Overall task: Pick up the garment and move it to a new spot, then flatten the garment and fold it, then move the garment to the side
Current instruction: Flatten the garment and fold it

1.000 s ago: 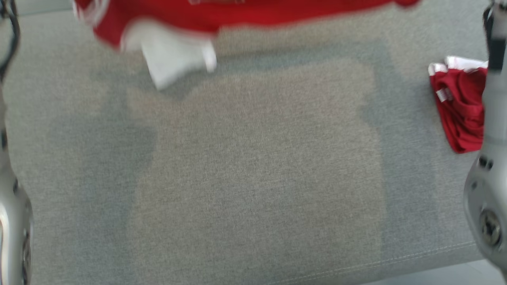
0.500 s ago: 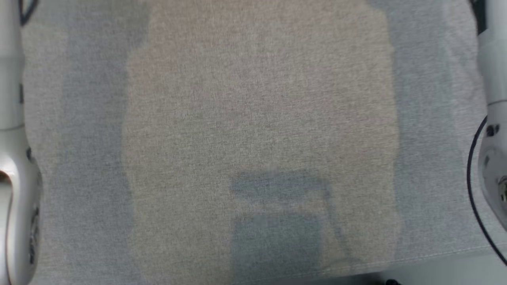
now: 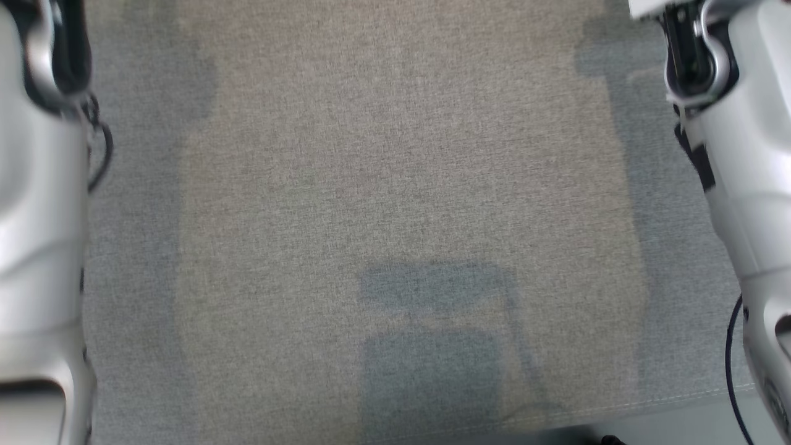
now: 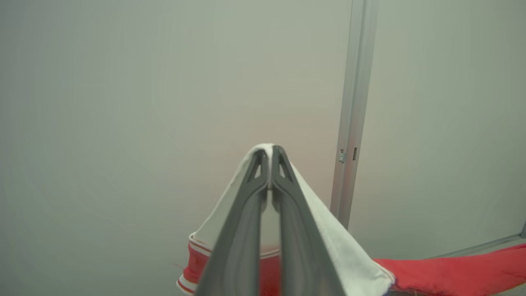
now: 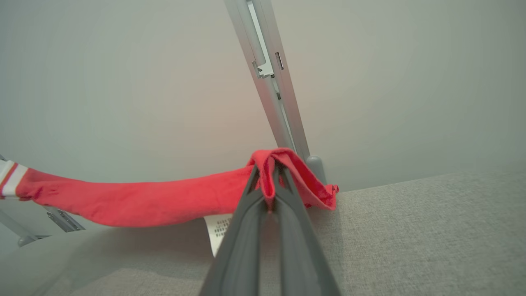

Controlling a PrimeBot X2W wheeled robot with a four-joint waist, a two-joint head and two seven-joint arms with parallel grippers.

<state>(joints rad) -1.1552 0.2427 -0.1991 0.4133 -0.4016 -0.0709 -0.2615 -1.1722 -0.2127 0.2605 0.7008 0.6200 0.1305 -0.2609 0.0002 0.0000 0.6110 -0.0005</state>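
Above the grey bench (image 5: pixel 411 230), the left end effector (image 4: pixel 270 153) clamps the garment (image 5: pixel 144 201) by its white sleeve; the right end effector (image 5: pixel 270 172) clamps its red edge.

Grey woven fabric surface (image 3: pixel 395 185) across head view, stitched seam (image 3: pixel 649 398) near lower edge. Darker shadow bands down both sides, blocky shadow patch (image 3: pixel 432 346) low centre. Pale floor strip (image 3: pixel 680 426) below seam. Wall (image 4: pixel 123 102) plain, pale grey-green, matte panels. Slotted aluminium post (image 4: pixel 351 123) between panels, base meeting fabric surface in right wrist view. Light soft, diffuse.
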